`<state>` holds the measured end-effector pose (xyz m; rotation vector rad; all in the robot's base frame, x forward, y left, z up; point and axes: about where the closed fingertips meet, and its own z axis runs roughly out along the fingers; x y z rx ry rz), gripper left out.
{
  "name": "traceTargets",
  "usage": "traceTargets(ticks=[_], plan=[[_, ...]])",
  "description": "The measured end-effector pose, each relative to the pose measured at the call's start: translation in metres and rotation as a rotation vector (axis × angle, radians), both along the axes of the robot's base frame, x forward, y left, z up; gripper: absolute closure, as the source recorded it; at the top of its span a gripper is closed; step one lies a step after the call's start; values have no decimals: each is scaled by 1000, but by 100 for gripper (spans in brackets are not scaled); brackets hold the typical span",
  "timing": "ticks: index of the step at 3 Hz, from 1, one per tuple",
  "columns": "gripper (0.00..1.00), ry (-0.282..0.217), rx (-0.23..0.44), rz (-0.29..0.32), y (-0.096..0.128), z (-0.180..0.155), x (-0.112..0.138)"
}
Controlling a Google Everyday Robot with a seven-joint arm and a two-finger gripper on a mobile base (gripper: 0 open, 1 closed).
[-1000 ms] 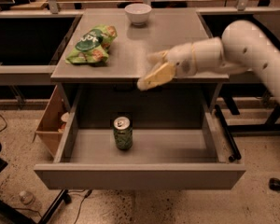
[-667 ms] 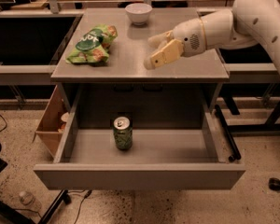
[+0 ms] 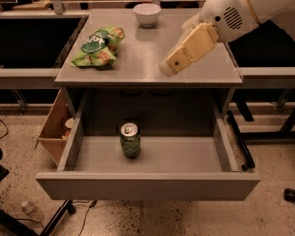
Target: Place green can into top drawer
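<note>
The green can (image 3: 130,140) stands upright on the floor of the pulled-out top drawer (image 3: 147,185), left of its middle, silver top up. Nothing touches it. My gripper (image 3: 168,67) hangs in the air above the right half of the grey table top (image 3: 137,58), well above and to the right of the can. It is tilted with its tips pointing down-left. Nothing shows in it.
A green-and-orange snack bag (image 3: 98,45) lies on the table's left side and a white bowl (image 3: 147,14) stands at its back. A cardboard box (image 3: 55,129) sits left of the drawer. A plastic bottle (image 3: 29,209) lies on the floor at lower left.
My arm has lifted up and back to the right, away from the drawer. The can has stayed where it stood in the drawer.
</note>
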<state>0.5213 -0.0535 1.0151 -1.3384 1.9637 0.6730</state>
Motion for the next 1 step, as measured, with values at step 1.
traceTargets(ticks=[1], plan=[[0,-86,-165,-134,-2,4,-28]])
